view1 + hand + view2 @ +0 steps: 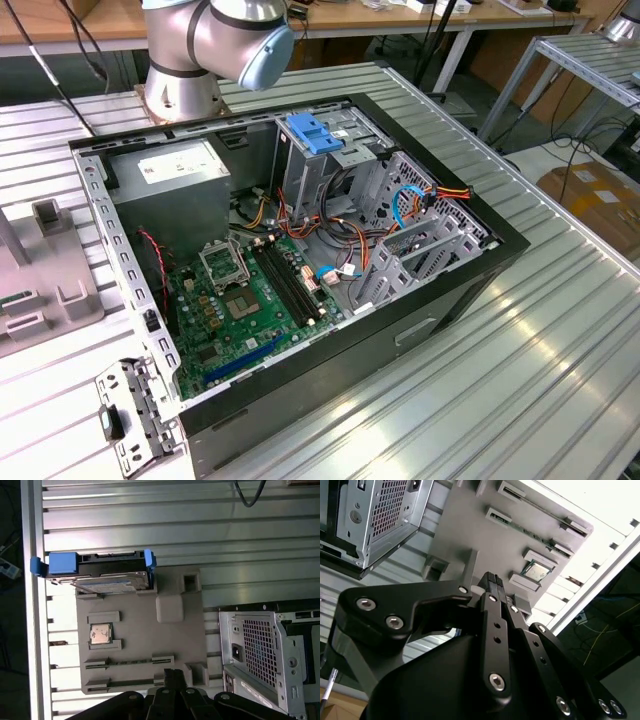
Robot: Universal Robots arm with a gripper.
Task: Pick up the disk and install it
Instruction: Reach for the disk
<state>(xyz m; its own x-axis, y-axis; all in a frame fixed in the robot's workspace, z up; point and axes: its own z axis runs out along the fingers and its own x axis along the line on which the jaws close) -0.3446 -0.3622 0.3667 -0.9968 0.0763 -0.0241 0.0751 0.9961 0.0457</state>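
Seen in the first wrist view: disk [107,585] on edge along one border of the grey fixture plate [140,630], with a silver face, a dark body and blue rails at both ends. Beyond that border, open ribbed table [150,525]. Over the opposite border, claw [172,675], pinched closed on nothing, well apart from the disk. Near the plate's side, computer case [270,655].

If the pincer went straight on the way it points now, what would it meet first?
The pincer would probably hit the grey holder plate, not the disk at its far end; depth unclear.
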